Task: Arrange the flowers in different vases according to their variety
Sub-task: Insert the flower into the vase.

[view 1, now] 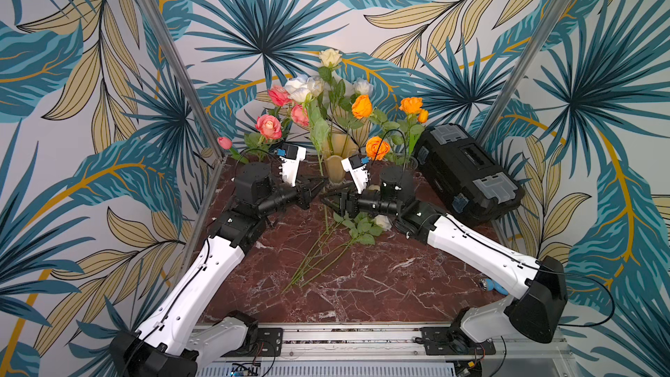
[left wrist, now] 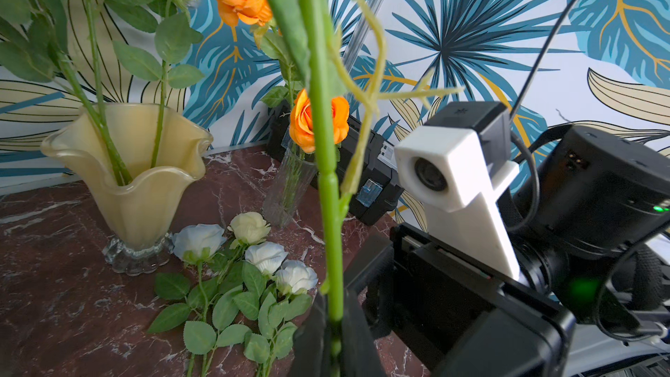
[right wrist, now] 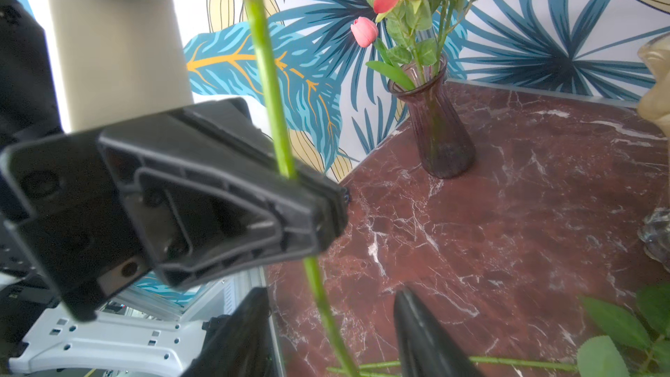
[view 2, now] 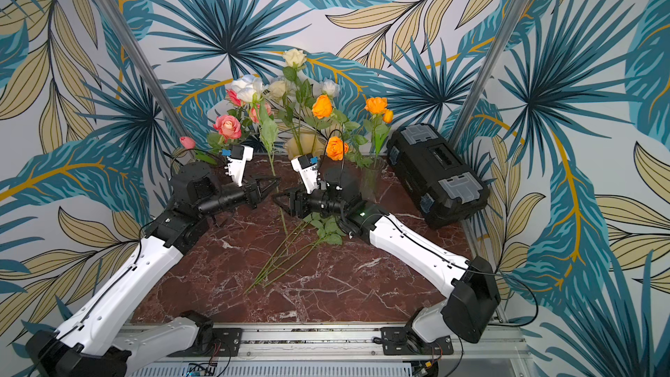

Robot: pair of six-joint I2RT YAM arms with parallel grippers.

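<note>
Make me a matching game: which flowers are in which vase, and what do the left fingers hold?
Things:
1. purple vase
2. yellow vase
3. clear vase
4. left fingers

What goes with it:
A. orange roses
B. green stem
C. pink roses
D. white roses

Pairs: 1-C, 2-D, 3-A, 4-B

White arms, black joints, cables

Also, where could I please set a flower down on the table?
The table is bare at the front, between the loose white roses and the front rail, and between the purple vase and the cream vase. The middle is crowded with the left gripper, right gripper and those roses. The toolbox fills the right rear.
</note>
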